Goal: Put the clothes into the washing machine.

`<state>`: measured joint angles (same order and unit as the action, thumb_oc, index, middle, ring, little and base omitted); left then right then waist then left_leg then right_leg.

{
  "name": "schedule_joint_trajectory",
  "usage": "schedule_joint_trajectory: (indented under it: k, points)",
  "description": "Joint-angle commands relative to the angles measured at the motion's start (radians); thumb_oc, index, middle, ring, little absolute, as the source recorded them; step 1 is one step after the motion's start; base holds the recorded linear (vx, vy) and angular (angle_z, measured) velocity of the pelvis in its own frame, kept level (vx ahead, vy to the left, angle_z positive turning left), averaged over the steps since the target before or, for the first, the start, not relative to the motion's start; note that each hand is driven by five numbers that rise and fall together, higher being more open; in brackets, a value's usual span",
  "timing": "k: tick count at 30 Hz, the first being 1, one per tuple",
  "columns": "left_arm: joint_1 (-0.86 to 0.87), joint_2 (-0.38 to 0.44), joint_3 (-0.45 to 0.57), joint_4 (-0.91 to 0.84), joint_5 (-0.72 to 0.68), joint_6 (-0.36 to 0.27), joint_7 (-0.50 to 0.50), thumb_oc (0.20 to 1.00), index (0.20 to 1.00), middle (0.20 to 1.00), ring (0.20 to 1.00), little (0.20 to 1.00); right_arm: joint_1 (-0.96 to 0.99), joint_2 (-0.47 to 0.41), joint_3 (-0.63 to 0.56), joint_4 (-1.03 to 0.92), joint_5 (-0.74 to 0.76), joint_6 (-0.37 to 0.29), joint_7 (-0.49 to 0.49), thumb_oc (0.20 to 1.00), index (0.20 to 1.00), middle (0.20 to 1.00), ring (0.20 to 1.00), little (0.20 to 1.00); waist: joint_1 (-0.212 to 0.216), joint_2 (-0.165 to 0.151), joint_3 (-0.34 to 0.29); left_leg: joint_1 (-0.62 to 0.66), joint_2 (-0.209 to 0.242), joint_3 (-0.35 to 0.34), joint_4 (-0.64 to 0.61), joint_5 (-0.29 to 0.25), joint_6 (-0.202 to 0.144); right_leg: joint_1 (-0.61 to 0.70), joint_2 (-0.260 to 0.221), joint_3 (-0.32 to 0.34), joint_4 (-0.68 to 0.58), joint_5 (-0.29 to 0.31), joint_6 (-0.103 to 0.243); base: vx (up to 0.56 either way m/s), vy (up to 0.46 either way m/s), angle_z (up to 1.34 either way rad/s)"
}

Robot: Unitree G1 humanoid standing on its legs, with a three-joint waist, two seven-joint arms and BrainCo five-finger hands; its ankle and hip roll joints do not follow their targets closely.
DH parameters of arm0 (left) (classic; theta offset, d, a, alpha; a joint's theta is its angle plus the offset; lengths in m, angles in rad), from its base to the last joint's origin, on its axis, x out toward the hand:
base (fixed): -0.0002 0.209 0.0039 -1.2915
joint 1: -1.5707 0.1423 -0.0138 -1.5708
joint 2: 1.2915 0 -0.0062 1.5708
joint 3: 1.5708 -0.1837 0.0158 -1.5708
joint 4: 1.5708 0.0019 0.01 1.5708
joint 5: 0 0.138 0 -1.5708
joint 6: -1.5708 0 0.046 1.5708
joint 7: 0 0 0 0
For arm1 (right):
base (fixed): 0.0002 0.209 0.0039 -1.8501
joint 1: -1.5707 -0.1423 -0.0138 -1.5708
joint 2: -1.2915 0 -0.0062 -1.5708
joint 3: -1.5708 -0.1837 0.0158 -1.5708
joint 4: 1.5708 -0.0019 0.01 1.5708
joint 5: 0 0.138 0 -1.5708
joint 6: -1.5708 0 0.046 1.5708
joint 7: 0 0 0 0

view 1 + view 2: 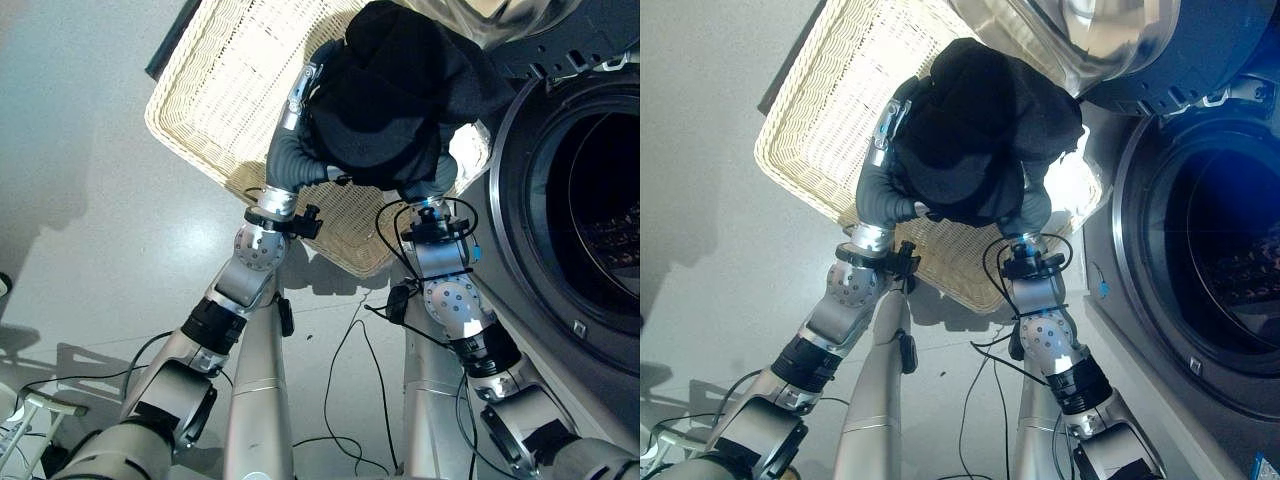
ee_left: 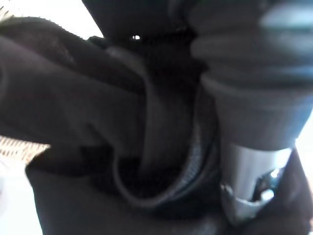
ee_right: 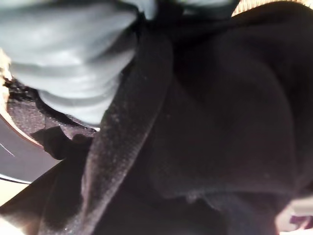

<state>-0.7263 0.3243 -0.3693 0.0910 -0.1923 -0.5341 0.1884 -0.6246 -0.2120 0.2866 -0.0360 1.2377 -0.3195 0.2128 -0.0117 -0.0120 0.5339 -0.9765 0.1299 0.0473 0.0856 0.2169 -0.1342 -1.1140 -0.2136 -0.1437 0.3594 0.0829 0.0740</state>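
Now black clothes bundle (image 1: 395, 95) is held up between both robot hands over wicker basket (image 1: 215, 85); right hand's fingers buried in cloth, can't tell their grip; washing machine drum (image 1: 590, 200) opens at 3 o'clock, right arm nearer

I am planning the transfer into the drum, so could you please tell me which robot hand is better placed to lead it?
The right robot hand, probably: it sits under the black garment on the side nearest the washing machine opening. The left robot hand holds the far side, over the wicker basket.
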Motion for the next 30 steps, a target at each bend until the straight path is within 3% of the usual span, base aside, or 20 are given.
schedule_joint_trajectory:
  k: [1,15,24,30]
  points:
    - [0.005,0.016,0.021,-0.109,-0.040,-0.031,-0.021,1.000,1.000,1.000,1.000,1.000,-0.004,0.014,-0.012,-0.207,-0.028,-0.024,0.059,0.200,0.200,0.200,0.200,0.200,-0.012,0.002,-0.014,-0.030,0.017,-0.028,0.034,-0.030,-0.025,0.076,-0.020,0.002,-0.176,0.134,0.151,0.00,0.000,0.00]
    - [0.008,-0.006,0.042,-0.114,-0.109,-0.088,-0.057,1.000,1.000,1.000,1.000,1.000,0.005,0.023,-0.015,-0.193,-0.013,-0.025,0.077,0.200,0.200,0.200,0.200,0.200,-0.014,0.003,-0.014,-0.027,0.015,-0.028,0.041,-0.033,-0.025,0.079,-0.021,0.006,-0.173,0.131,0.148,0.00,0.000,0.00]
    - [0.008,0.000,0.054,-0.105,-0.063,-0.098,-0.026,1.000,1.000,1.000,1.000,1.000,0.004,0.007,-0.041,-0.187,-0.049,-0.076,0.077,0.200,0.200,0.200,0.200,0.200,-0.016,0.004,-0.014,-0.026,0.018,-0.027,0.051,-0.039,-0.027,0.081,-0.024,0.008,-0.164,0.125,0.148,0.00,0.000,0.00]
    - [-0.005,0.022,0.067,-0.095,-0.017,-0.110,0.066,1.000,1.000,1.000,1.000,1.000,-0.005,-0.010,-0.073,-0.191,-0.050,-0.099,0.084,0.200,0.200,0.200,0.200,0.200,-0.017,0.000,-0.014,-0.030,0.020,-0.030,0.053,-0.039,-0.029,0.075,-0.025,0.009,-0.159,0.127,0.152,0.00,0.000,0.00]
